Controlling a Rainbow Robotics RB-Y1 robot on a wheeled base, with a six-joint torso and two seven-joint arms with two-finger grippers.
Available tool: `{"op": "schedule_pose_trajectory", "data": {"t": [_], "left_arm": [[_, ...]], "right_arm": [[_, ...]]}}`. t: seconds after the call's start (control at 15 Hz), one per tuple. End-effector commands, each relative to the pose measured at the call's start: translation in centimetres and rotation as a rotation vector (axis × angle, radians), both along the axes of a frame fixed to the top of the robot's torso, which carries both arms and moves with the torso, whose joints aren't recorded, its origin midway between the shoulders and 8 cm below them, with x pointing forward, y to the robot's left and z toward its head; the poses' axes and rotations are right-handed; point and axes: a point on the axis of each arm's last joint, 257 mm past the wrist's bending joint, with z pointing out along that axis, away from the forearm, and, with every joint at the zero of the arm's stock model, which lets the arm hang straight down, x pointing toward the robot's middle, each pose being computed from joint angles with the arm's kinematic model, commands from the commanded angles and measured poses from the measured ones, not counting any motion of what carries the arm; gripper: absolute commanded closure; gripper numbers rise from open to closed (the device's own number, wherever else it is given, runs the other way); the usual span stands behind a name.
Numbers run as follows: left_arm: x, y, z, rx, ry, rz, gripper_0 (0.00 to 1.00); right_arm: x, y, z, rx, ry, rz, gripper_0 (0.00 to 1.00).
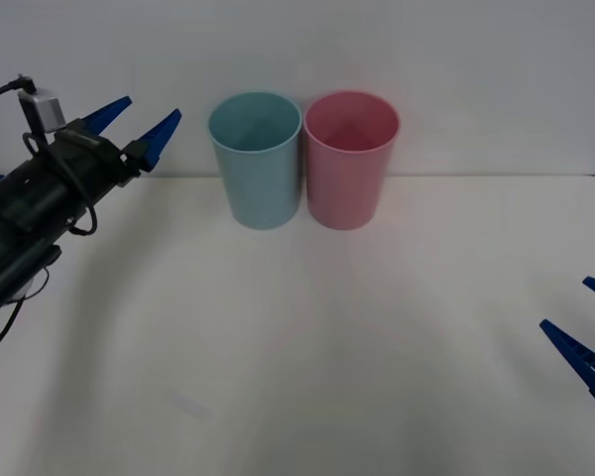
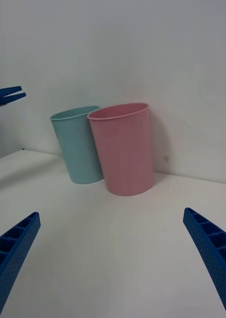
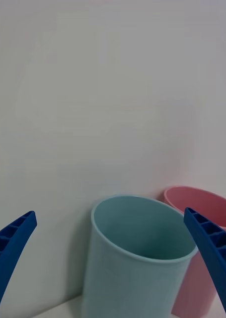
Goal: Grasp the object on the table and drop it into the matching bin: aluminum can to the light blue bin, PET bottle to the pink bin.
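**Spotter:** Where is the can?

**Operator:** I can't find it. The white table (image 1: 307, 377) in front of me has the 2 bins on it and no can that I can make out. The light blue bin (image 1: 256, 159) and the pink bin (image 1: 350, 159) stand upright at the far edge, side by side and touching or nearly so. What I can see of the blue bin's inside from the left wrist looks bare, but its floor is hidden. If the can went in there, I'd judge the job done.

**Spotter:** How would the can handle if you had to grip it?

**Operator:** My guess: light, thin-walled, smooth, easy to dent. I'd take it across the middle of the body with a gentle squeeze, not by the lid.

**Spotter:** And the grippers?

**Operator:** The left gripper (image 1: 139, 121) is raised at the far left, near the blue bin and higher than its rim, fingers spread wide, holding nothing and touching nothing. The right gripper (image 1: 587, 327) is raised at the right edge of the table, well away from the bins, fingers also spread and empty.
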Motion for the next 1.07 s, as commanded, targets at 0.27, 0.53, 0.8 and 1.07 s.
{"op": "schedule_pose_trajectory", "data": {"t": [0.27,0.53,0.8,1.07], "left_arm": [[-5.3,6.5,-3.0,0.080,0.002,0.009,0.00],[-9.3,10.1,-5.6,0.203,0.005,0.008,0.00],[-13.0,13.0,-8.2,0.301,0.024,0.013,0.00],[-16.1,14.5,-9.9,0.321,0.036,0.018,0.00]], "right_arm": [[0.0,0.0,0.0,0.000,0.000,0.000,0.00],[0.0,0.0,0.0,0.000,0.000,0.000,0.00],[0.0,0.0,0.0,0.000,0.000,0.000,0.00],[0.0,0.0,0.0,0.000,0.000,0.000,0.00]]}}
